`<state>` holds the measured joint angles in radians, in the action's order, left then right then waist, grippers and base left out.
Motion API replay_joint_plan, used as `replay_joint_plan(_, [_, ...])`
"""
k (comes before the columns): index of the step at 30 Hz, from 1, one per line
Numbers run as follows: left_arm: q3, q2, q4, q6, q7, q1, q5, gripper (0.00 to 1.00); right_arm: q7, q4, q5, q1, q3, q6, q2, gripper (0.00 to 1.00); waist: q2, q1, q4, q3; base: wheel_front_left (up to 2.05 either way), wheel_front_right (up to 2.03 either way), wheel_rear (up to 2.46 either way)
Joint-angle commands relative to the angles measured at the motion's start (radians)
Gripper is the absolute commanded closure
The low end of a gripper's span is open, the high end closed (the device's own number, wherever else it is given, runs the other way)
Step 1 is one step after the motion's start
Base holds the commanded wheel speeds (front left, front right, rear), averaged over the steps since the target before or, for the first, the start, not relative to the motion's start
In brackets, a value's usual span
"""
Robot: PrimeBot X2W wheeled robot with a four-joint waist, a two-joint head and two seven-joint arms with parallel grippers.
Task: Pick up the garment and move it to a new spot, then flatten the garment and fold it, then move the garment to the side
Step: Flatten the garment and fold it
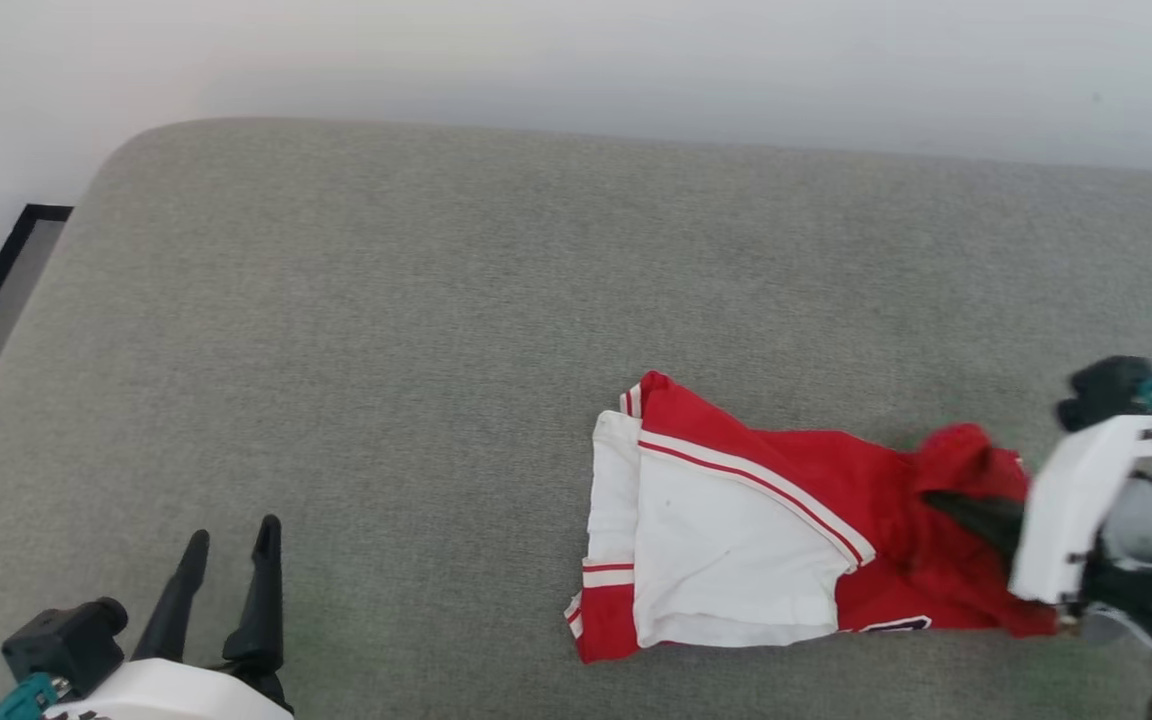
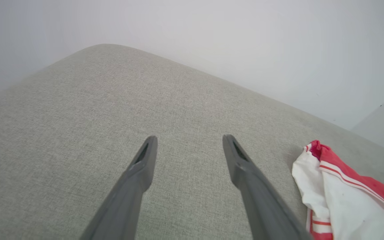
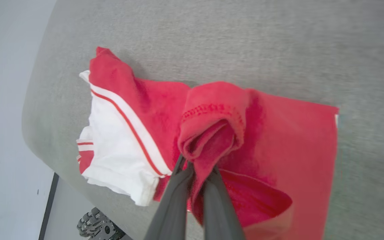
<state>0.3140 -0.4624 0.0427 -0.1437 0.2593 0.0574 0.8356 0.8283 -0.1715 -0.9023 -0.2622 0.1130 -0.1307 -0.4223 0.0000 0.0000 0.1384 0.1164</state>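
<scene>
I read this as the folding step, after the flattening. My right fingers [image 3: 173, 200] are pressed together on a bunched fold of red cloth at the garment's [image 1: 736, 520] right end, and the fold is pulled up into a small peak above the cushion [image 1: 386, 300]. The rest of the garment lies mostly flat in a folded strip on the right half of the cushion, toward its near edge. One white sleeve with striped trim is doubled over on the side facing the cushion's middle, and a scrap of black lettering peeks out along the near side. My left fingers [image 2: 145, 163] are spread wide with nothing between them, hanging over bare fabric at the cushion's near left, well apart from the garment. I think the next move calls for the right arm to bring the held end leftward, folding it over the rest of the garment, which stays in place. The pinch takes only a narrow fold of thin cloth, so I would fold it over slowly and watch for slipping. The left fingers can stay clear, because one arm alone can lay this fold down.
</scene>
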Motion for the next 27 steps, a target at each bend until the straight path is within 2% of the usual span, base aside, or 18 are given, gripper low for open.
replay_joint_plan(1, [0.003,0.006,0.001,0.005,-0.003,0.004,-0.006,0.00,0.003,0.005,0.007,-0.019,0.019,0.000,0.017,1.00,0.0000,0.0000,0.015,-0.006,0.00,0.00,0.00])
replay_joint_plan(17, [0.029,0.027,0.025,0.024,-0.009,-0.028,0.000,0.00,-0.079,-0.097,0.039,-0.142,0.237,0.000,0.150,1.00,0.0000,0.0000,0.119,-0.005,0.00,0.00,0.00])
replay_joint_plan(24, [0.025,0.037,0.035,0.030,-0.005,-0.036,0.005,0.00,-0.117,-0.169,0.039,-0.201,0.331,0.000,0.165,1.00,0.0000,0.0000,0.138,0.001,0.00,0.00,0.00])
replay_joint_plan(25, [0.023,0.036,0.036,0.032,-0.004,-0.034,0.005,0.00,-0.127,-0.177,0.033,-0.211,0.337,0.000,0.167,0.92,0.0000,0.0000,0.138,0.001,0.00,0.00,0.00])
replay_joint_plan(26, [0.023,0.036,0.038,0.033,-0.004,-0.033,0.005,0.00,-0.133,-0.179,0.031,-0.220,0.350,0.000,0.165,0.61,0.0000,0.0000,0.138,0.001,0.00,0.00,0.00])
replay_joint_plan(27, [0.022,0.036,0.039,0.035,-0.003,-0.033,0.005,0.00,-0.140,-0.183,0.025,-0.225,0.361,0.000,0.164,0.23,0.0000,0.0000,0.137,0.001,0.00,0.00,0.00])
